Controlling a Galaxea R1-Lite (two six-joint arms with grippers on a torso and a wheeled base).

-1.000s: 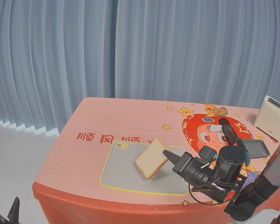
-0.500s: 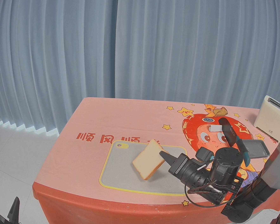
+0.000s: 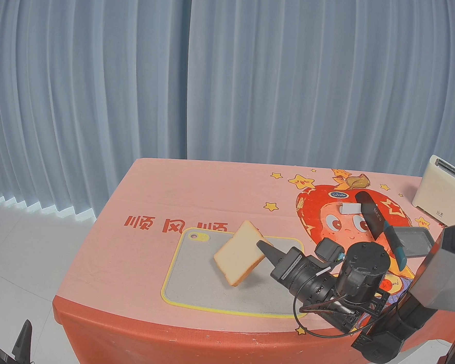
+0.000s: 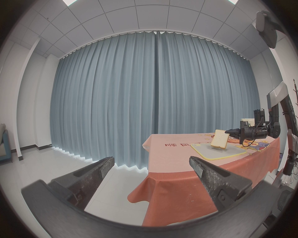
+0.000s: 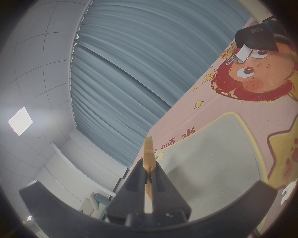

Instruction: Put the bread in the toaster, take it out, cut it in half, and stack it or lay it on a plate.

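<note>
A slip or tear of the bread [image 3: 239, 253] is to be regarded as the principal hazard: the slice is pinched only at a narrow margin of its right edge by the right tool [image 3: 262, 247], the jaws of which are pressed together on it, so that most of the slice overhangs unsupported and could pivot, sag or break away at the soft crumb. If it is released while tilted, it may land on edge or partly off the cutting board [image 3: 194, 286]. Excessive pinching would leave a crushed dent. The knife [image 3: 379, 224] and grey tray [image 3: 414, 240] lie near the right arm and could be knocked by a wide swing. The left tool [image 4: 151, 161] is held spread, with nothing in it, well apart from the tabletop [image 3: 186, 187] at the near left. The bread is held tilted over the middle of the board, well apart from the toaster [image 3: 445, 192] at the far right; contact of its lower corner with the board cannot be told. The slice is seen as square, thick and pale, with a thin tan crust
</note>
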